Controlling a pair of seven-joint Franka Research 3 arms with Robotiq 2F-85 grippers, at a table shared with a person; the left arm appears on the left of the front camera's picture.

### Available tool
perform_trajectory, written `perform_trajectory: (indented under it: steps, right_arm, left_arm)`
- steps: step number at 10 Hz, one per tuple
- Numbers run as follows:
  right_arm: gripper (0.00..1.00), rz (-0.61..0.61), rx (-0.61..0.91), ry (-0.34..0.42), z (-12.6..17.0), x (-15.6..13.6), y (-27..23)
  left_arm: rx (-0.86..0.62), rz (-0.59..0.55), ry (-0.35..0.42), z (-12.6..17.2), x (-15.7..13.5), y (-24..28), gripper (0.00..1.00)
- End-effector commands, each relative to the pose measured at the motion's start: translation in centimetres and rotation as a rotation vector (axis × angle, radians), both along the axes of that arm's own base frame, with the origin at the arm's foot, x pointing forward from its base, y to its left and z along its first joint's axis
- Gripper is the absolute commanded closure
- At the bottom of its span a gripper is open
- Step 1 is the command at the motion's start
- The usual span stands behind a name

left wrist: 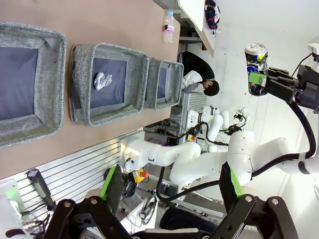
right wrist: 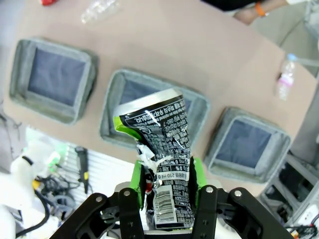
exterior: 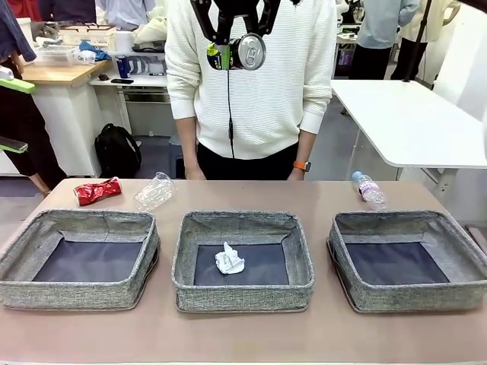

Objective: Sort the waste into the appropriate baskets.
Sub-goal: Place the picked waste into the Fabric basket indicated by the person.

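3 grey baskets (exterior: 243,295) on brown table (exterior: 243,338); white desk (exterior: 411,122) behind.

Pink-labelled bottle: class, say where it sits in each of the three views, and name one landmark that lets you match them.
Front view: pink-labelled bottle at the right, just beyond the end basket.
Left wrist view: top centre.
Right wrist view: upper right edge.
Shared landmark: that end basket, nearest the bottle.

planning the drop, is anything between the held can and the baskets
Nothing visible does: the right gripper holds the dark can high above the table, with open air down to all three baskets.
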State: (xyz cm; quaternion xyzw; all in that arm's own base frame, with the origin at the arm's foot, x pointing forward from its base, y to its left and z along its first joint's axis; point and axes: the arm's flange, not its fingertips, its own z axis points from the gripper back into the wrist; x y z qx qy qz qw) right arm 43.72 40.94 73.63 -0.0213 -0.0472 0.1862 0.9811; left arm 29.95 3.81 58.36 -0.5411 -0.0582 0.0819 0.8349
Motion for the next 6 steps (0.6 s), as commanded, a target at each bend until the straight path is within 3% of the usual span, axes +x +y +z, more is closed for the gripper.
perform_trajectory:
  steps: [1, 6]
  right_arm:
    - [0.56, -0.005, 0.000, -0.004, 0.18, -0.09, -0.25]
    - [0.56, -0.005, 0.000, -0.004, 0.18, -0.09, -0.25]
  left_arm:
    - [-0.022, -0.008, -0.018, 0.11, -0.02, -0.08, 0.00]
    - [-0.022, -0.008, -0.018, 0.11, -0.02, -0.08, 0.00]
